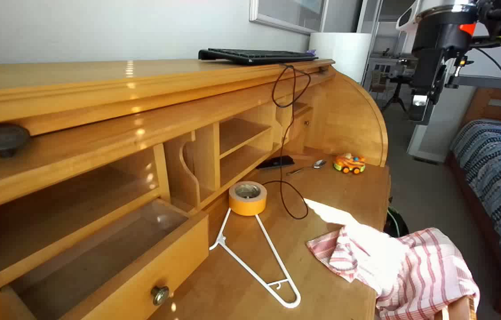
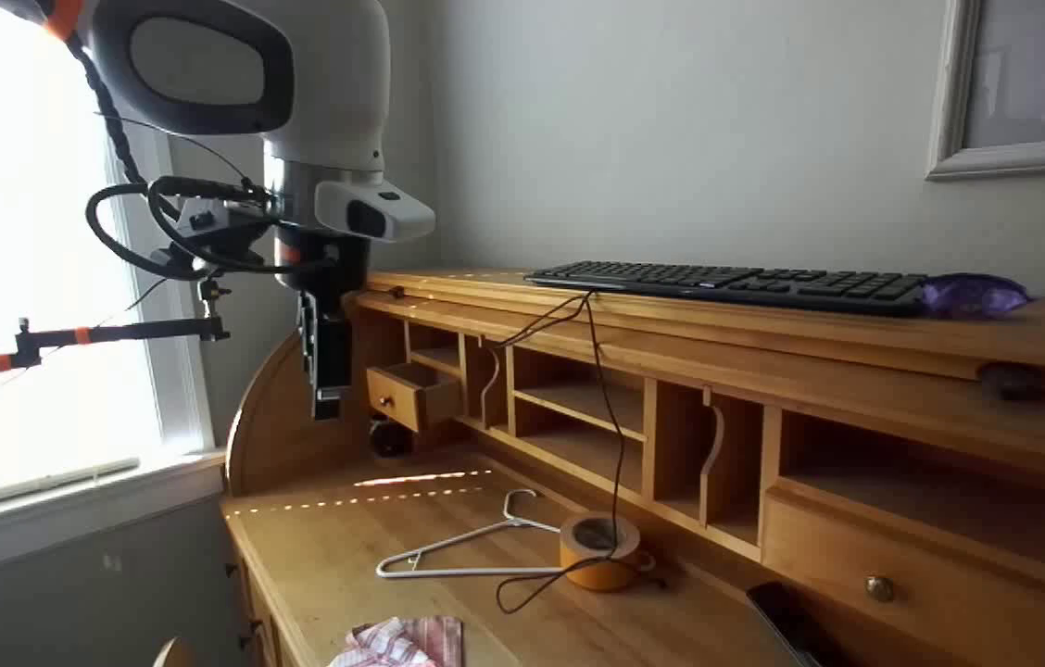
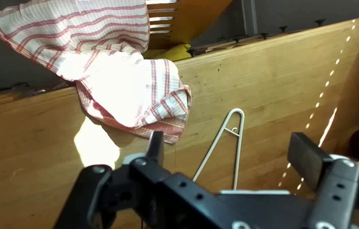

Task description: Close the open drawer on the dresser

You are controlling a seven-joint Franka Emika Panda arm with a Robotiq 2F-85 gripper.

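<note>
The dresser (image 1: 99,106) is a honey-coloured wooden roll-top desk with cubbyholes; it also shows in an exterior view (image 2: 671,435) and its desktop in the wrist view (image 3: 262,82). The drawer (image 1: 144,273) is pulled out, showing its empty inside and a round metal knob. It also sticks out at the far left of the cubbies in an exterior view (image 2: 393,396). My gripper (image 3: 226,140) is open and empty, pointing down above the desktop. It hangs out from the drawer, apart from it, in both exterior views (image 1: 421,113) (image 2: 328,408). A wooden corner at the wrist view's right edge may be the drawer.
A white hanger (image 1: 261,275), an orange tape roll (image 1: 247,206), a striped cloth (image 1: 392,262) and a toy car (image 1: 349,163) lie on the desktop. A keyboard (image 2: 726,285) is on top, with a cable (image 2: 610,408) hanging down. A dark round object (image 2: 388,437) is under the drawer.
</note>
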